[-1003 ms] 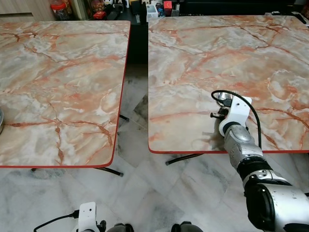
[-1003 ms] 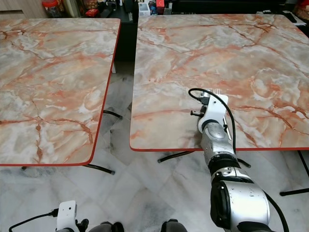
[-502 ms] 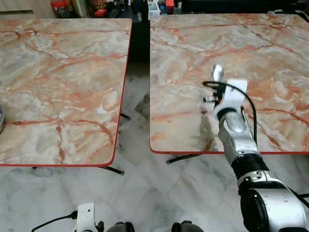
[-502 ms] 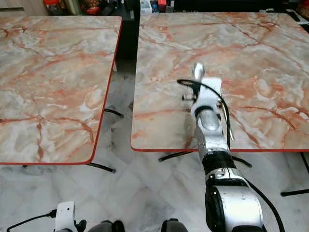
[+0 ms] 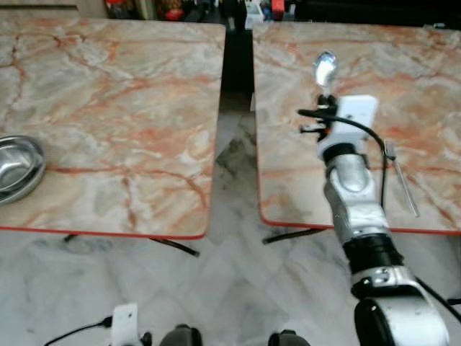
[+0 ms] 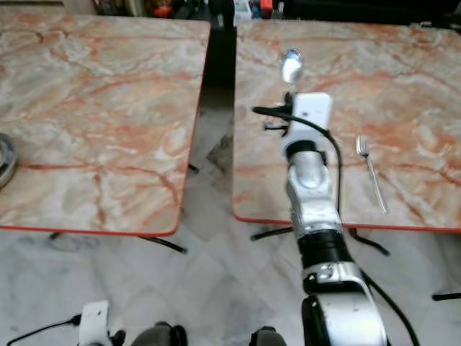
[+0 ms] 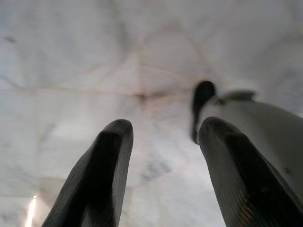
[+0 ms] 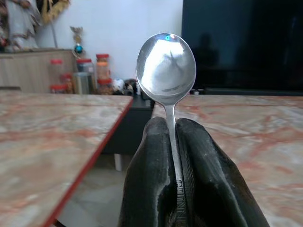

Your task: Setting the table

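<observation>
My right gripper [image 8: 171, 130] is shut on the handle of a metal spoon [image 8: 166, 71]. The spoon [image 5: 324, 68] stands upright with its bowl up, held over the near left part of the right marble table [image 5: 288, 166]. A metal fork [image 5: 400, 185] lies flat on that table to the right of my right arm, close to the front edge. A steel bowl [image 5: 16, 164] rests on the left marble table [image 5: 122, 108] at its near left. My left gripper [image 7: 161, 156] hangs low over the pale floor with its fingers [image 7: 105, 175] apart and nothing between them.
A gap of marble floor [image 5: 234, 158] separates the two red-edged tables, with table legs [image 5: 288, 234] showing beneath. Jars and small items [image 8: 78, 75] stand on a cabinet at the back, next to a dark screen [image 8: 241, 42].
My right gripper has lifted the spoon off the right table and now holds it upright, leaving the fork lying there. The camera has swung left, bringing the steel bowl into view.
</observation>
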`<state>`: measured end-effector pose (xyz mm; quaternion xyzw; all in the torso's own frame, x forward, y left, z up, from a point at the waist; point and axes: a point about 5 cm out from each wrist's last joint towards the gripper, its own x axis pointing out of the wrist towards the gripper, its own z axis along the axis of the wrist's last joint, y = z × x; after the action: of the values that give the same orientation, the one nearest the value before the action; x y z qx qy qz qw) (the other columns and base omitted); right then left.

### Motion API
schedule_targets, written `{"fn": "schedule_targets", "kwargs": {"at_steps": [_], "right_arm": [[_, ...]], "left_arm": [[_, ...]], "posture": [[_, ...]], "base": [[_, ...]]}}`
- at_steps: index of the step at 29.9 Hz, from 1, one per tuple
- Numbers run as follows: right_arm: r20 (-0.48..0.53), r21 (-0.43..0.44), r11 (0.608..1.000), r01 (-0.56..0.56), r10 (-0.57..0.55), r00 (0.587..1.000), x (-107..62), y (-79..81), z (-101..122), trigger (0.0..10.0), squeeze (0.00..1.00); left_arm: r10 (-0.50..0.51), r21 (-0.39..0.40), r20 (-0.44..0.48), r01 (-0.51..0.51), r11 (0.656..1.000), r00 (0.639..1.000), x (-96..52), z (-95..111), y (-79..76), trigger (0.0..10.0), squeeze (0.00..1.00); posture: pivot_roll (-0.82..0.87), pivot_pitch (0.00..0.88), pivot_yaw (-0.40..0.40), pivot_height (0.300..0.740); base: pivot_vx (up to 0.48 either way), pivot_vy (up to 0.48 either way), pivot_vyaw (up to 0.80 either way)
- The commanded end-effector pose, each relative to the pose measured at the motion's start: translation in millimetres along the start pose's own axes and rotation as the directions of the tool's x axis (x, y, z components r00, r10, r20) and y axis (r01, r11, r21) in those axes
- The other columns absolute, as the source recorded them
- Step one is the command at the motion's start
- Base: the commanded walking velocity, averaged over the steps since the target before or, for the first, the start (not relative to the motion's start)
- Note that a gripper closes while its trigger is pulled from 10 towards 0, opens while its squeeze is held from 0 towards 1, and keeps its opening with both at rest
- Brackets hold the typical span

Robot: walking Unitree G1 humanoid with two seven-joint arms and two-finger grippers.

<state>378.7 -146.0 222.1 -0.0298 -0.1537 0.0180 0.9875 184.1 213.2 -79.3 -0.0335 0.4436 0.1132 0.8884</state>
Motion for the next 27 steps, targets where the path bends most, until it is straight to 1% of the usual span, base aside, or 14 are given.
{"fn": "schedule_targets", "kwargs": {"at_steps": [1, 6, 24, 27], "right_arm": [[-0.001, -0.006, 1.0, 0.016, -0.016, 1.0, -2.2, -6.0, 0.8, 10.0, 0.0], [-0.001, -0.004, 1.0, -0.003, 0.003, 1.0, -3.1, -1.0, 1.7, 10.0, 0.0], [-0.023, -0.005, 1.0, 0.01, -0.01, 1.0, -6.4, -2.3, -3.3, 10.0, 0.0], [-0.025, -0.005, 1.0, 0.01, -0.01, 1.0, -6.5, -1.7, -3.8, 10.0, 0.0]], "left_arm": [[-0.001, -0.006, -0.05, 0.0, 1.0, 0.999, -2.1, -14.1, -1.9, 10.0, 0.0], [0.001, -0.006, -0.051, -0.001, 1.0, 0.999, -2.2, -14.4, -1.2, 10.0, 0.0], [0.01, -0.003, -0.032, -0.011, 1.0, 0.999, -2.0, -11.4, 2.1, 10.0, 0.0], [0.009, -0.003, -0.029, -0.009, 1.0, 1.0, -1.9, -10.6, 2.3, 10.0, 0.0]], "posture": [[0.0, 0.182, 0.004, 0.711], [0.0, 0.182, 0.004, 0.711], [0.01, 0.168, 0.012, 0.711], [0.01, 0.161, 0.013, 0.711]], "base": [[0.0, 0.48, 0.0], [0.0, 0.48, 0.0], [0.0, 0.48, 0.0], [0.0, 0.104, 0.0]]}}
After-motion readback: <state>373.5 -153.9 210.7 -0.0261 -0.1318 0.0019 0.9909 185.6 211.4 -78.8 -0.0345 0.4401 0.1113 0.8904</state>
